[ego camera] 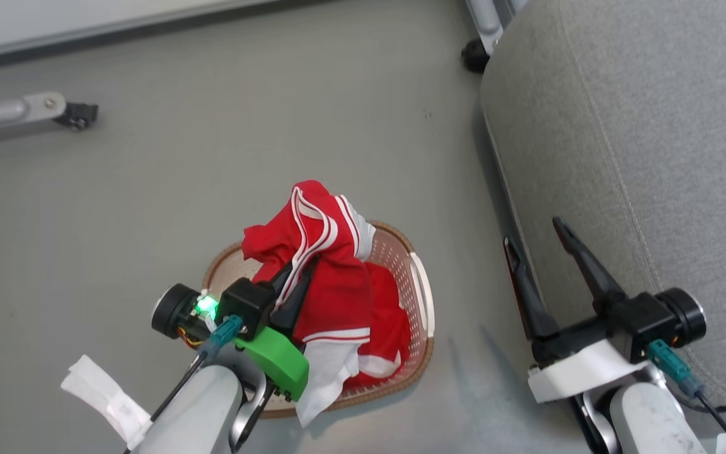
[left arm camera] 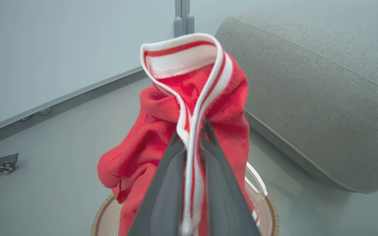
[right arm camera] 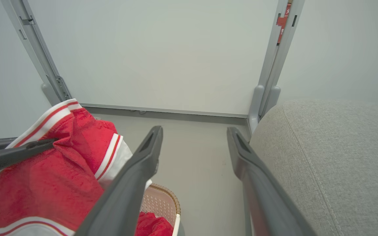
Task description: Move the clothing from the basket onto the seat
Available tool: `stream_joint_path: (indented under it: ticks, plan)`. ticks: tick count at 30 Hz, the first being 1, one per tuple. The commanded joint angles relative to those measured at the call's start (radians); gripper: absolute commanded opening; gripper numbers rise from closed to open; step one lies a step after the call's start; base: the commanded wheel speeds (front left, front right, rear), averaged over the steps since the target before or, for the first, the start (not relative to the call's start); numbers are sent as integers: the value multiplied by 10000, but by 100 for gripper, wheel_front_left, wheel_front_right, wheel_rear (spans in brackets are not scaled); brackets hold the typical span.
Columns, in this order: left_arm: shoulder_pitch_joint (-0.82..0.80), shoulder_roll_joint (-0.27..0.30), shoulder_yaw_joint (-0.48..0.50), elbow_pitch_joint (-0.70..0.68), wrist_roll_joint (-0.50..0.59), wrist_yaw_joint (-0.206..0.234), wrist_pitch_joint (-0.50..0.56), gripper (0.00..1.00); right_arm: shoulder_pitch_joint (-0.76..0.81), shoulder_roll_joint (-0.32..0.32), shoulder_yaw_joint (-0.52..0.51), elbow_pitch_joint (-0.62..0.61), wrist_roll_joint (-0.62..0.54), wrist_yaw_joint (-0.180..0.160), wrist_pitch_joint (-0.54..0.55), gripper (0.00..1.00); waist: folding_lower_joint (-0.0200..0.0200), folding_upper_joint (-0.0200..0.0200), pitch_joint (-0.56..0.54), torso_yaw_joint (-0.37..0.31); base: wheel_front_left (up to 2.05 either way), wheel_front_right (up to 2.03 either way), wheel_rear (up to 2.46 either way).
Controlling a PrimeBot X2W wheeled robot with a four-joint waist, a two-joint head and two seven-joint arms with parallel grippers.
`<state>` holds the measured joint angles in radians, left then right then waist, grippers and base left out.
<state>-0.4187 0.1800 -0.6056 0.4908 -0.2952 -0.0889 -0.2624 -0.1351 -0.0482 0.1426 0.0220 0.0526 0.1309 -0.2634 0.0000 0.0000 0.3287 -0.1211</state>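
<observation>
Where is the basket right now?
In the head view, the basket sits on the floor at lower centre, left of the grey seat, directly beneath the red jersey held by the left gripper.

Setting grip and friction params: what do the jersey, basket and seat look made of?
Jersey: looks like thin synthetic knit, slight sheen, hangs in soft folds; striped ribbed trim. Fibre unsure.
Basket: rigid moulded plastic, matte cream, regular perforations; brown rim looks woven, probably moulded too.
Seat: grey woven upholstery fabric, matte, visible weave texture and stitched seam.
</observation>
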Motion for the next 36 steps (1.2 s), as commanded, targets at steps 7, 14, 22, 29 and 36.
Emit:
stream_joint_path:
  ticks: [7, 14, 22, 29, 36]
  plan:
    - [800, -414, 476, -1135, 142, -356, -38, 0, 861, -37, 81, 148, -107, -3, -20, 100, 0, 0, -1780, 497, 0, 0, 0]
    - [1024, -470, 69, -1976, -132, -424, -38, 0, 1372, -37, 238, 215, -132, -3, -20, 100, 0, 0, -2495, 550, 0, 0, 0]
    - [1119, -285, -549, -2716, -367, -428, -36, 0, 1558, -39, 660, 17, -7, -3, -20, 100, 0, 0, -2950, 611, 0, 0, 0]
    - [823, -122, -1426, -3067, -668, -429, -37, 0, 1478, -43, 1411, -278, 430, -5, -20, 100, 0, 0, -3102, 709, 0, 0, 0]
    - [384, 110, -2566, -3228, -1500, -422, -38, 0, 1652, -156, 1966, 42, 814, -3, -19, 100, 0, 0, -3105, 796, 0, 0, 0]
